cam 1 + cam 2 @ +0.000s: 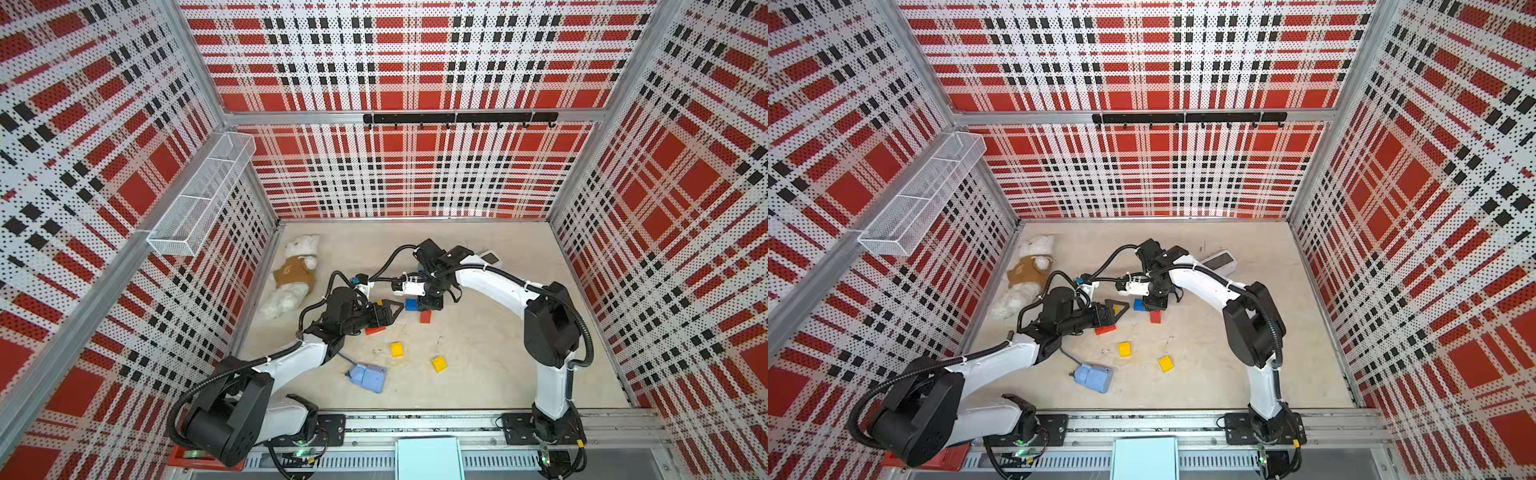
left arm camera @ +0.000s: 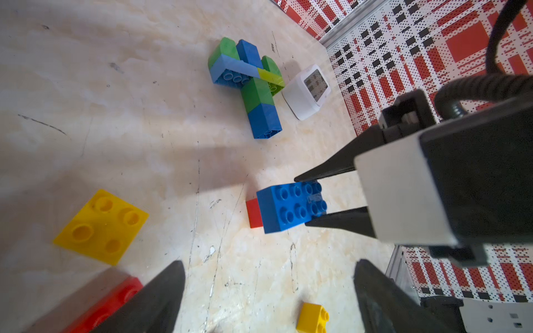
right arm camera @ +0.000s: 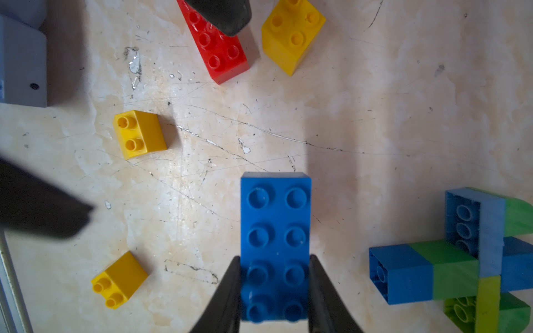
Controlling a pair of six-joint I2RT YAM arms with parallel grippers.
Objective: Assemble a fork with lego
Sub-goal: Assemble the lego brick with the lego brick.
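your right gripper [image 3: 275, 257] is pinching one end of the blue brick [image 3: 275, 219], one finger on each long side, studs up, about mid-table [image 1: 478, 332]. a red brick [image 2: 253, 213] pokes out from behind it in the left wrist view. can't tell if those two touch.

your left gripper [image 2: 268, 262] is spread wide with nothing in it, hanging just to the left of the blue brick. one fingertip [image 3: 227, 14] sits over the long red brick [image 3: 219, 49].

stuff around:
- a square yellow brick [image 3: 291, 34] is just beside the long red one.
- a second yellow brick [image 1: 397, 349] and a third yellow brick [image 1: 439, 364] lie apart from each other toward the near edge.
- the half-built piece [image 2: 253, 83], made of blue, green, light blue and lime, lies on its side toward the far edge. the right arm covers nearly all of it in both top views.
- a small white gadget [image 2: 307, 92] with a screen sits just beside that piece.
- a pale-blue box [image 1: 368, 376] with a cord lies toward the near edge, close to the left arm.
- a stuffed bear [image 1: 293, 274] in a brown top lies along the left edge, well apart from the bricks.
- a wire basket [image 1: 199, 199] hangs on the left wall and a black hook rail [image 1: 459, 118] on the back wall.

as for writing, the gadget's screen shows dark marks too small to read, and the pale mark on the bear's top is too blurred.
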